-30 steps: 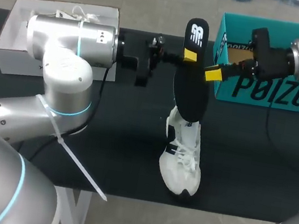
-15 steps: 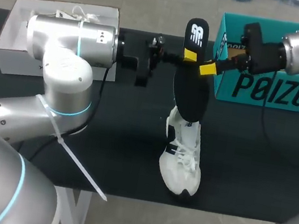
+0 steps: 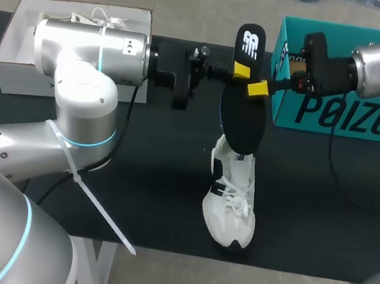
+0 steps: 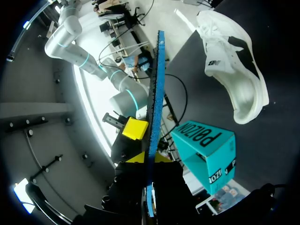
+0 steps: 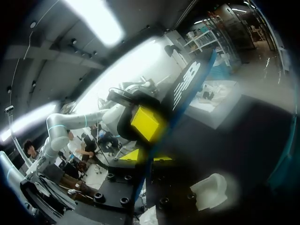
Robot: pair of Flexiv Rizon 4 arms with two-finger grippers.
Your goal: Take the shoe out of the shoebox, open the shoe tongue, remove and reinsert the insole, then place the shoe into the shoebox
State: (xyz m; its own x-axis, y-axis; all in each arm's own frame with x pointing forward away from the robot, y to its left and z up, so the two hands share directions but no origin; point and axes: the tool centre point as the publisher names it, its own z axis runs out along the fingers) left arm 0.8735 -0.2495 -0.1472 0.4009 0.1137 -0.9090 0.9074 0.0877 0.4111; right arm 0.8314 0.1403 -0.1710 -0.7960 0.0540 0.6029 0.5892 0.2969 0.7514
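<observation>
1. Your left gripper point(image 3: 240, 70) is clamped on the long black insole with a blue edge point(image 3: 242, 114). It holds the insole near its upper, logo end, upright above the black tabletop point(image 3: 147, 179).
2. In the left wrist view, the insole runs edge-on straight between that left gripper's point(image 4: 150, 158) two yellow tips, pinched from both sides.
3. Your right gripper point(image 3: 257, 89) comes in from the right and sits against the insole's other side, just below the left one. Its own wrist view shows the insole passing through the right gripper point(image 5: 146, 157). You cannot tell whether this claw is squeezing the insole or only straddling it.
4. The white lace-up sneaker with black markings point(image 3: 231, 200) lies on the table near the front edge, toe towards you and heel under the insole's lower end. Whether the insole touches the shoe cannot be told.
5. The teal cardboard shoebox point(image 3: 340, 116) stands at the far right of the table, just behind the right gripper and apart from the shoe.
6. A white open box point(image 3: 11, 76) sits at the far left, behind your left arm.
</observation>
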